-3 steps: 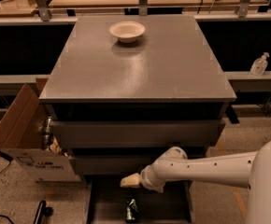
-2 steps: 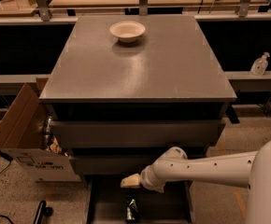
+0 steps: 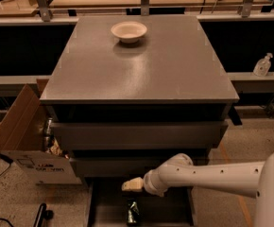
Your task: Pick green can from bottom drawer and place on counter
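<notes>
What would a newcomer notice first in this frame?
First comes the white arm reaching in from the right, its gripper hanging over the open bottom drawer, where the green can sits close under it. Above, the broad grey counter carries a white bowl near its far edge. An open cardboard box stands left of the cabinet.

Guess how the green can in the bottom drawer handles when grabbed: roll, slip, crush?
The green can looks slim and round-sided, so it probably rolls on the flat floor of the bottom drawer if nudged. Its metal sheen suggests a slippery, dentable wall. Small, so likely light. The hand hovers close above it.
</notes>
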Robot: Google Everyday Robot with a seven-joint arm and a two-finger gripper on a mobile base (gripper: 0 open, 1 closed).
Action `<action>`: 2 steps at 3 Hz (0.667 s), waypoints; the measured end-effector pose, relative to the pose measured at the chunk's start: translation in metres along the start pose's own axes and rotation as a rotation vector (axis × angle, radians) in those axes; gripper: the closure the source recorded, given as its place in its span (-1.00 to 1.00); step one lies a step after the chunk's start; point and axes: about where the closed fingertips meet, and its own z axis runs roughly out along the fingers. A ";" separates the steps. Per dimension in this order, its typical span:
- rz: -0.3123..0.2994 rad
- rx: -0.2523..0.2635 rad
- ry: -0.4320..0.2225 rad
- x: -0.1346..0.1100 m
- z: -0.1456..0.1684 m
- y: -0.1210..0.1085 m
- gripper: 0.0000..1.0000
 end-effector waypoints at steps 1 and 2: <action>0.103 0.195 0.047 0.008 0.018 -0.001 -1.00; 0.088 0.294 0.037 0.004 0.044 0.006 -1.00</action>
